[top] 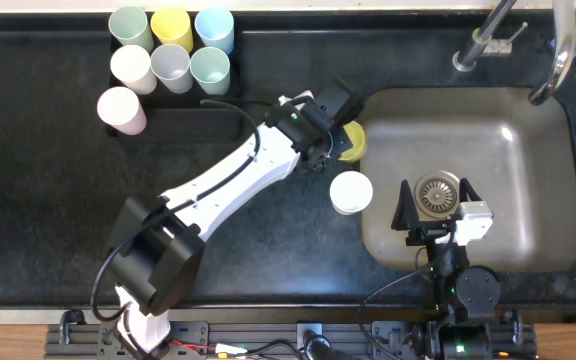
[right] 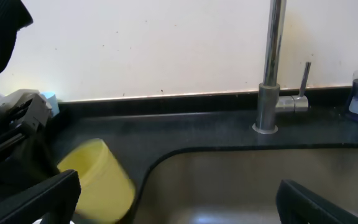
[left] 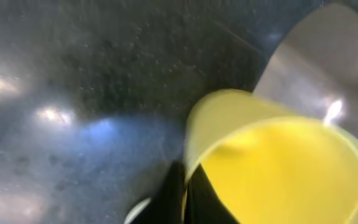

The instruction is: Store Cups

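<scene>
The left gripper [top: 340, 138] is clenched on the wall of a yellow cup [top: 356, 143], one finger inside the rim and one outside, as the left wrist view shows [left: 185, 199]. The cup [left: 278, 168] is tilted and sits at the sink's [top: 528, 150] left rim, over the dark counter [top: 48, 200]. Whether it touches the counter I cannot tell. From the right wrist view the same cup [right: 98, 180] leans just beside the sink's [right: 229, 180] curved corner.

A white cup [top: 351, 192] stands on the sink's left rim, near the yellow one.

The right gripper [top: 434, 203] hangs over the sink beside the drain [top: 438, 190], its fingers spread wide and holding nothing [right: 179, 202].

Well to the left of the sink, a black tray [top: 193, 120] holds a cluster of upright cups [top: 172, 65]. A pink cup [top: 121, 110] is at the tray's edge farthest from the sink. The faucet [top: 483, 40] rises behind the sink.
</scene>
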